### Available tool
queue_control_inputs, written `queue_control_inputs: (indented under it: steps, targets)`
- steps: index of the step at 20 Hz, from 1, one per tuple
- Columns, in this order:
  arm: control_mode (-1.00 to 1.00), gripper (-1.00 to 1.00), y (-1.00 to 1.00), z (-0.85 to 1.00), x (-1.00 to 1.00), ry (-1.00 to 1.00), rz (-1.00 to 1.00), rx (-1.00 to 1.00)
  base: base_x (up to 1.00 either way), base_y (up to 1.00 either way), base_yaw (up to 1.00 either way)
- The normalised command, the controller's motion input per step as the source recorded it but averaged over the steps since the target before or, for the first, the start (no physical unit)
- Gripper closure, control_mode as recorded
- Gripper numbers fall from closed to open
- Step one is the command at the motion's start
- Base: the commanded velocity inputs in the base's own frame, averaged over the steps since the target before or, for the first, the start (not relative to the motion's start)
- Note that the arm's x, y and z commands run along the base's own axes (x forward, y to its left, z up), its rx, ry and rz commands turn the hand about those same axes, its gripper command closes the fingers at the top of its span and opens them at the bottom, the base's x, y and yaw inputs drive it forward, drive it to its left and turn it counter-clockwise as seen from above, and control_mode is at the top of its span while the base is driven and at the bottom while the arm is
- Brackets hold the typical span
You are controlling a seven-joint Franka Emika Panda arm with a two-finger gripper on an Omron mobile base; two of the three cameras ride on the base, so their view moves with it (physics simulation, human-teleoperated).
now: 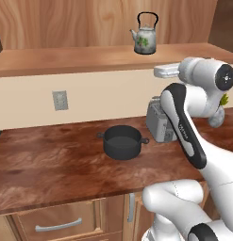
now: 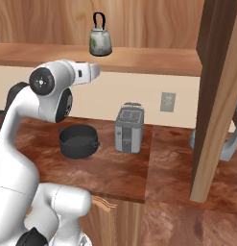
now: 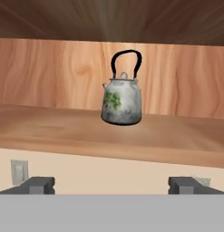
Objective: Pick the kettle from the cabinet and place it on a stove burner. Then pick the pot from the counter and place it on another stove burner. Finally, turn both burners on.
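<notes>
The pincer [image 3: 111, 185] is standing wide open and holding nothing, and it is pointing level at the kettle [image 3: 123, 100], probably so that its two tips can pass on both sides of the body. The kettle is sitting upright on the shelf of the cabinet [image 1: 89, 59], near the plank back, well above the pincer's tips and apart from them, so the pick is not yet done. Below the kettle, the pot [image 1: 122, 141] is waiting on the desk [image 1: 52, 164], just beside the toaster [image 2: 129, 128].
</notes>
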Motion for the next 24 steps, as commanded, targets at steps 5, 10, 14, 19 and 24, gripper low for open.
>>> queue_control_inputs:
  steps: [5, 10, 14, 19, 24]
  targets:
    - [-1.0, -1.0, 0.0, 0.06, 0.0, -0.12, 0.0, -0.01, 0.0, 0.0, 0.0]
    - [-1.0, -1.0, 0.0, 0.0, 0.0, -0.02, 0.0, 0.0, 0.0, 0.0, 0.0]
    - [-1.0, -1.0, 0.0, 0.0, 0.0, -0.04, 0.0, 0.0, 0.0, 0.0, 0.0]
    - [-1.0, -1.0, 0.0, 0.01, 0.0, -0.06, 0.0, -0.01, 0.0, 0.0, 0.0]
    - [-1.0, -1.0, 0.01, 0.08, 0.08, 0.0, 0.0, -0.03, 0.0, 0.0, 0.0]
